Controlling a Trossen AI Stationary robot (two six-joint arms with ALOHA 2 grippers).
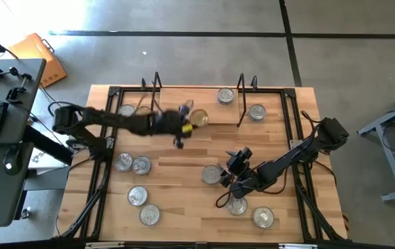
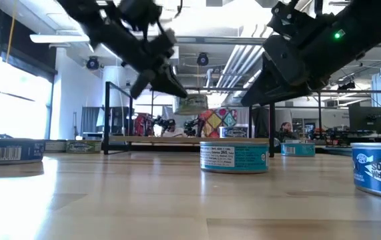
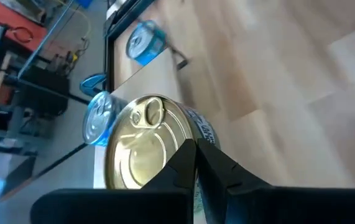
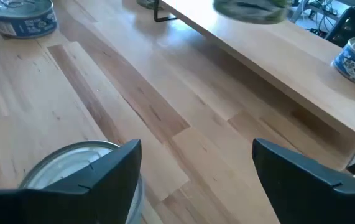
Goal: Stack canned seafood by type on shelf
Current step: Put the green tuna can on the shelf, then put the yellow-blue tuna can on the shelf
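From above, the left arm reaches across the table (image 1: 183, 200) to the shelf (image 1: 214, 124), its left gripper (image 1: 187, 128) clamped on a gold-topped tin (image 1: 198, 117) held over the shelf board. The left wrist view shows what the high view cannot – the fingers (image 3: 186, 158) closed tight at that tin's (image 3: 143, 149) rim, with one blue tin (image 3: 145, 41) on the board beyond and another on the table past the board's end. At table height the tin (image 2: 191, 104) hangs clear above the board, not yet resting on it. Silver tins sit at the shelf's left end (image 1: 126, 110) and beside its right frame (image 1: 225, 96), and more lie loose on the table in front (image 1: 141, 164). Further right, the right gripper (image 1: 233, 160) hovers low over the table just beside a silver tin (image 1: 212, 174) – its wrist view shows the fingers (image 4: 112, 165) spread wide and holding nothing, a silver tin (image 4: 81, 165) close against one of them. The low view adds a teal-labelled tin (image 2: 234, 157) standing mid-table
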